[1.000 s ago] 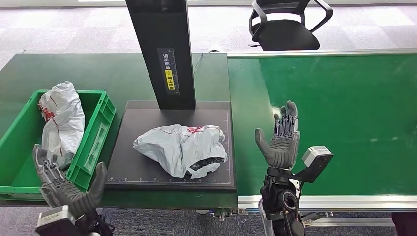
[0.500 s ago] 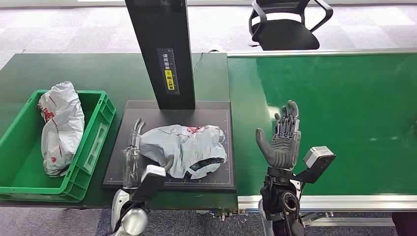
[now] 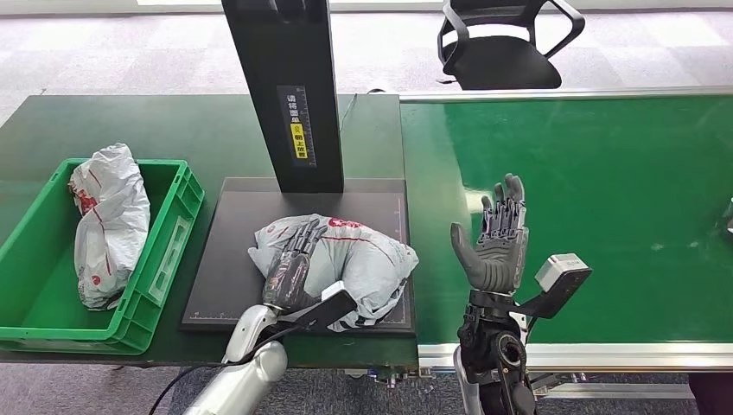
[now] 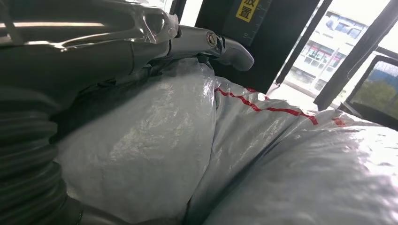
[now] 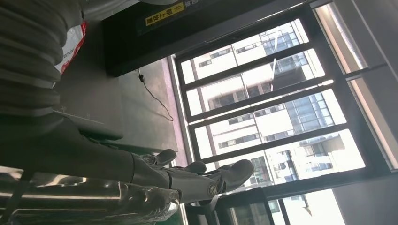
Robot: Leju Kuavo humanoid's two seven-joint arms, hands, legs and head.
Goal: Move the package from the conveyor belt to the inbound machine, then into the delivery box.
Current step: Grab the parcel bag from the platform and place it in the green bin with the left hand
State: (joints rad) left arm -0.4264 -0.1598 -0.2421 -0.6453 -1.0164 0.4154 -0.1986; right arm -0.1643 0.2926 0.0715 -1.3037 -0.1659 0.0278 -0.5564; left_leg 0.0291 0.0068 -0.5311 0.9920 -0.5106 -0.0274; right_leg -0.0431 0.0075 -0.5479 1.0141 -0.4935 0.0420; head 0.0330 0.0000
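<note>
A crumpled white plastic package with red print lies on the black plate of the inbound machine. My left hand lies over the package's left side, fingers laid across its top, gripping it. The left wrist view has the package close up, with my fingers curved over it. My right hand stands upright and open over the left end of the green conveyor belt, holding nothing. The green delivery box stands left of the plate.
Another white package lies inside the green box. The machine's black column rises behind the plate. An office chair stands beyond the belt. A small pale object shows at the belt's right edge.
My left arm swung from beside the green box to the plate and took hold of the package, which is now bunched up and shifted slightly right. The right hand stayed put.
</note>
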